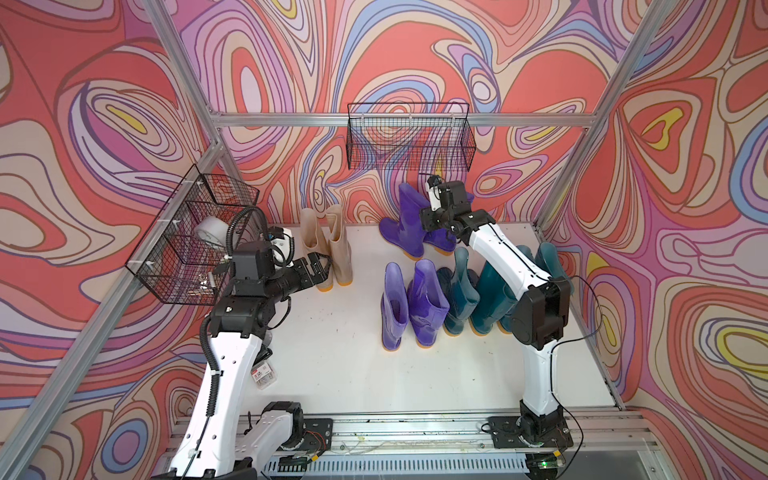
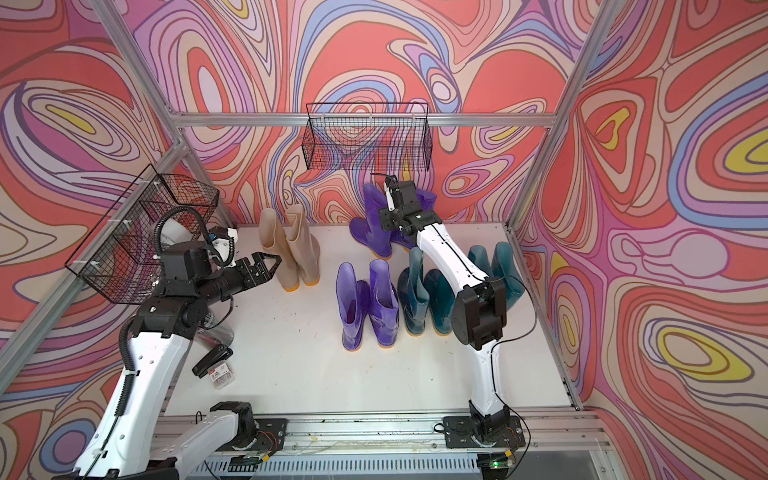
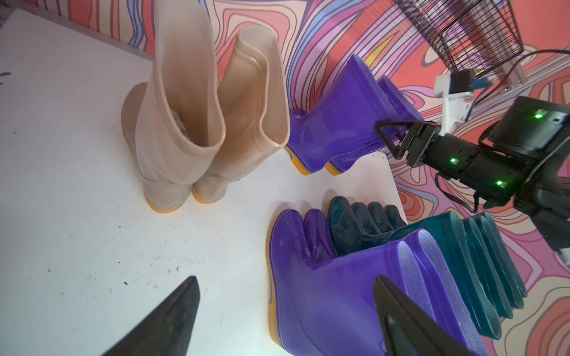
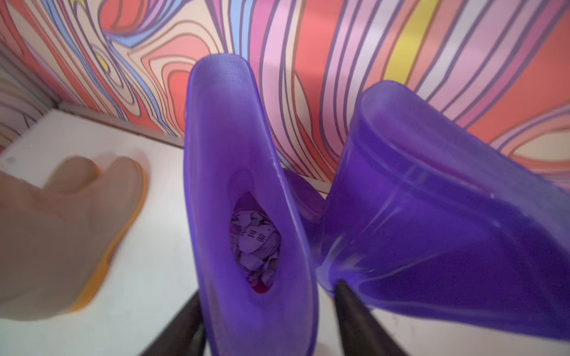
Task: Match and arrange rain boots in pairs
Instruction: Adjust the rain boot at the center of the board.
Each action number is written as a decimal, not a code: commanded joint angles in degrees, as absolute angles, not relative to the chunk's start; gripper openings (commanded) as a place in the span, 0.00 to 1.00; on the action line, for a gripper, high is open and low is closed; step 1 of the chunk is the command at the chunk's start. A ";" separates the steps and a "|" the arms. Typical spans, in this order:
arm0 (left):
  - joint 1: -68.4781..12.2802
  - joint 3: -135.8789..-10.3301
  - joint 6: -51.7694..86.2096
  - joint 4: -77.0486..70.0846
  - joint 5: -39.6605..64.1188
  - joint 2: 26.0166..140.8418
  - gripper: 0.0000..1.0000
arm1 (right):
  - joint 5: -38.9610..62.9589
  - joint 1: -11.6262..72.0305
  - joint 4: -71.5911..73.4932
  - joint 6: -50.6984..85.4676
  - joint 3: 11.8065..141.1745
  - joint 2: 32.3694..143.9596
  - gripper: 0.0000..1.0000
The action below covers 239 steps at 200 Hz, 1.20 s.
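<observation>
- You had every one of the rain boots standing upright on the white bench [image 1: 332, 374]. They were glossy rubber with orange-tan soles.
- The beige pair [image 1: 340, 253] stood side by side at the far left of the group. They looked milky and faintly see-through, and their tall shafts touched.
- The far purple pair [image 1: 409, 237] stood at the far centre, close to the patterned back wall. Their rubber was translucent violet, and crumpled printed paper [image 4: 256, 243] showed down inside one shaft.
- The near purple pair [image 1: 426, 299] stood nearer to you, right of centre, and pressed against the teal row on their right.
- The four dark teal boots [image 1: 461, 291] made a tight row at the right, partly hidden behind your right arm.
- Your left pincer [image 3: 286, 279] hung just left of the beige pair, with its fingers wide apart and nothing held.
- Your right pincer [image 4: 267, 289] sat at the cuff of one far purple boot, with a finger on either side of the cuff. You could not tell whether the fingers pressed on it.
</observation>
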<state>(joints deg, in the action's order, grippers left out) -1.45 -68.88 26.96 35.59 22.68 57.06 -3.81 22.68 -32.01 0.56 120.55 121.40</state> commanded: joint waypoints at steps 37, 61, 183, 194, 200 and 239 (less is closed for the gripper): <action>-1.49 -66.20 24.91 33.23 19.93 53.08 0.90 | 0.79 24.57 -31.43 5.13 123.70 122.74 0.03; -1.49 -66.34 24.61 33.27 20.26 53.07 0.91 | -0.12 27.28 -28.60 10.55 123.13 120.49 0.00; -1.49 -66.62 25.58 33.07 22.48 52.66 0.91 | -4.72 36.72 -30.16 22.78 137.81 132.99 0.00; -1.49 -66.63 25.49 33.09 22.37 52.51 0.91 | -4.38 36.96 -30.19 23.01 137.11 133.36 0.00; -1.45 -66.65 25.42 32.99 22.33 52.45 0.91 | -3.84 36.91 -29.96 23.09 136.74 133.42 0.00; -1.49 -66.71 25.58 32.79 22.65 52.83 0.91 | 0.92 37.00 -29.74 23.75 139.93 134.77 0.00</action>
